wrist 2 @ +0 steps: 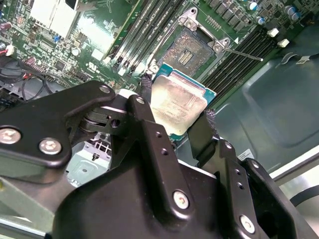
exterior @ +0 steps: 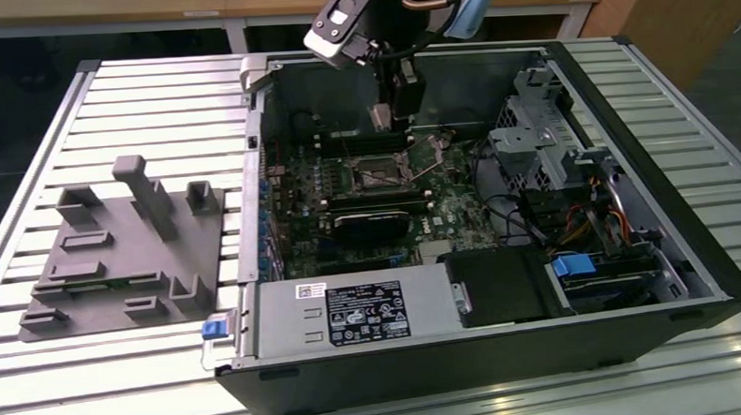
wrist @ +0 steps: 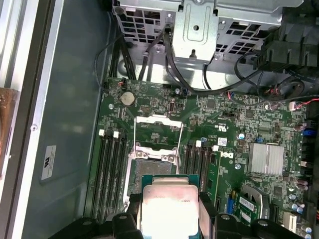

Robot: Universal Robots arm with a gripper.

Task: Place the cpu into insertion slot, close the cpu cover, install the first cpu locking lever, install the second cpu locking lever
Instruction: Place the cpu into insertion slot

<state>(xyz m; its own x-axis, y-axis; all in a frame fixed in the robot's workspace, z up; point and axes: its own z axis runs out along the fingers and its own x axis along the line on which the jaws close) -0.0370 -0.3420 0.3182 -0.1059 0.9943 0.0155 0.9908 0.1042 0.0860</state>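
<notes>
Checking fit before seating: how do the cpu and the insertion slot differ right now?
The cpu is clamped in the hand, off the green board; the insertion slot sits in that board, empty. The cpu's face is silvery-grey metal; the insertion slot's centre is dark. Both are square.

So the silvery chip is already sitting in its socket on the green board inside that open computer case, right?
Not quite. The cpu is not in the insertion slot; it is clamped in the gripper above the green board, inside the open computer case. The second wrist view shows the chip gripped and the socket bare.
</notes>
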